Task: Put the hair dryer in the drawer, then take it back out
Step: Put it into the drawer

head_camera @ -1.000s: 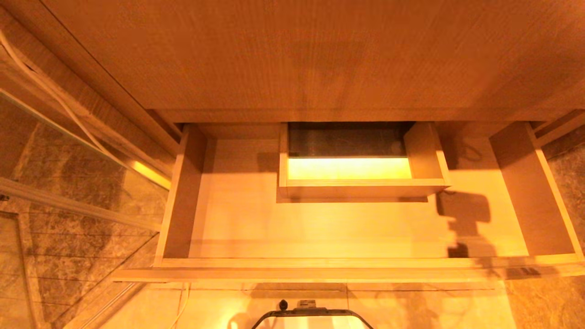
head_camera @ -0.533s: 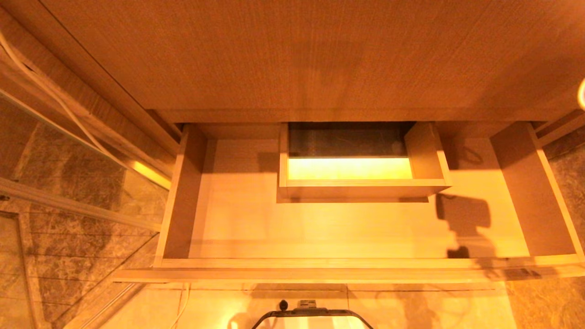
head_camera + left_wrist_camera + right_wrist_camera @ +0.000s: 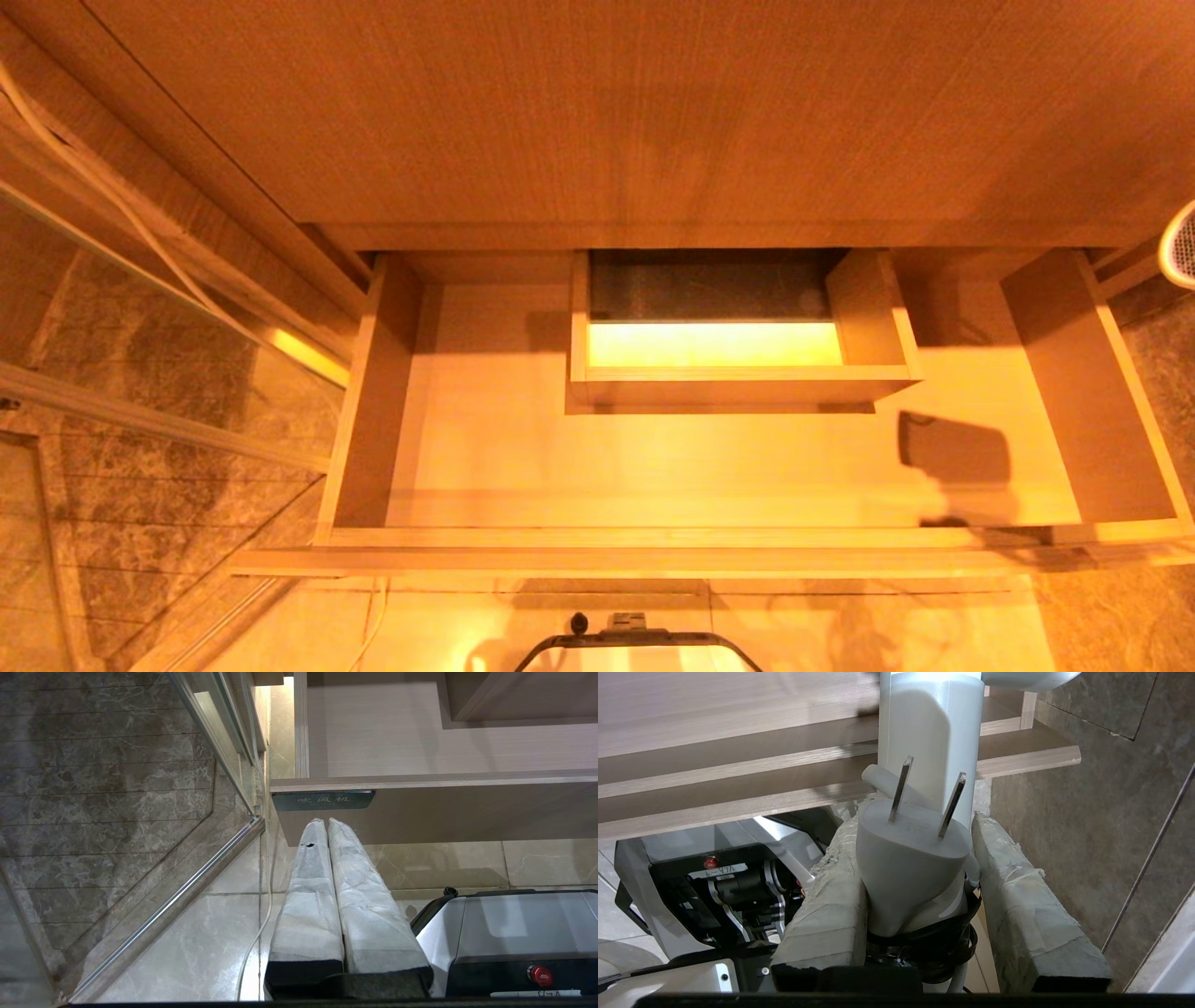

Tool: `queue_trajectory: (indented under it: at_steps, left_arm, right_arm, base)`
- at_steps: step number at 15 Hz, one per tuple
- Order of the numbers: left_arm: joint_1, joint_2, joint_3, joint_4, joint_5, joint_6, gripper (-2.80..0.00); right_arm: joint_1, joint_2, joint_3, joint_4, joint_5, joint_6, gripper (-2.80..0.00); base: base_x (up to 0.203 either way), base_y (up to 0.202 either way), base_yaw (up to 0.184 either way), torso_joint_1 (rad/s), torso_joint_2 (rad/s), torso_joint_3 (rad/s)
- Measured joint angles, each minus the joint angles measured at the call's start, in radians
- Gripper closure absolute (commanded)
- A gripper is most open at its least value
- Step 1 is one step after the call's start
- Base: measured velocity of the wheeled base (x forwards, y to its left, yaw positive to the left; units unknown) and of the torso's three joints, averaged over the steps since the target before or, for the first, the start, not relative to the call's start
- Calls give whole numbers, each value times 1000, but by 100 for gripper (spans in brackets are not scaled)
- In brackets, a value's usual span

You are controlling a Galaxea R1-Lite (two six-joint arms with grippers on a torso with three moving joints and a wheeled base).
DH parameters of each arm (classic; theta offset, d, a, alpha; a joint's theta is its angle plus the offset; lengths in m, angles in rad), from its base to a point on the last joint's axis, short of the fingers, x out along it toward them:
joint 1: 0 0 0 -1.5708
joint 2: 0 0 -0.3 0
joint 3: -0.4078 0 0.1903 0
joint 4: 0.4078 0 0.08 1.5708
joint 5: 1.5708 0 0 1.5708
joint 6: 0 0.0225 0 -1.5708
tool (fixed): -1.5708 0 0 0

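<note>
The drawer (image 3: 653,539) stands pulled open below the wooden countertop, and its pale floor around the boxed cut-out (image 3: 738,385) holds nothing. At the far right edge of the head view, beside the drawer's right wall, only the round mesh end of the hair dryer (image 3: 1182,245) shows. In the right wrist view my right gripper (image 3: 917,823) is shut on the hair dryer (image 3: 929,728), with its white handle, two-pin plug (image 3: 906,858) and bundled cord between the padded fingers (image 3: 831,896). My left gripper (image 3: 325,822) is shut and empty, parked just below the drawer front (image 3: 467,807).
The countertop (image 3: 607,112) overhangs the drawer's back. A glass door with a metal rail (image 3: 140,420) and a thin white cable (image 3: 261,924) are on the left. My base (image 3: 635,644) sits close under the drawer front. Marble wall rises on the right (image 3: 1087,835).
The hair dryer's mesh end has come into the head view at the right edge and moved lower. Its shadow on the drawer floor has shifted slightly. The left arm has moved lower.
</note>
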Motion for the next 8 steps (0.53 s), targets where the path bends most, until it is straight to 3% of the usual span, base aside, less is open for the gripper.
queue_trajectory:
  at_steps: [8]
  left_arm:
    - [0, 0, 0, 0, 0, 0, 0]
  right_arm:
    - [-1, 30, -16, -70, 2, 1, 0]
  base:
    - [0, 0, 0, 0, 0, 0]
